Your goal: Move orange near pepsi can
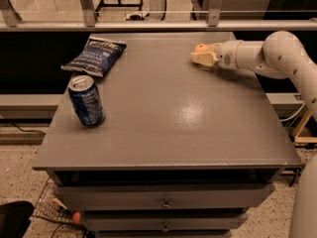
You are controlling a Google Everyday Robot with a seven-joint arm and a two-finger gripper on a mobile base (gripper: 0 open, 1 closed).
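The orange (pixel 200 47) is at the far right of the grey table (pixel 163 113), mostly hidden by my gripper (pixel 202 58), which is shut on it low over the tabletop. Only the top of the fruit shows above the pale fingers (pixel 204 59). My white arm (pixel 267 56) reaches in from the right. The pepsi can (pixel 86 101), dark blue with a silver top, stands upright near the table's left edge, far from the orange.
A flat dark blue chip bag (pixel 96 55) lies at the back left of the table. A metal rail (pixel 148 25) runs behind the table. A wire basket (pixel 49 208) and a small reddish ball (pixel 75 217) sit on the floor at the lower left.
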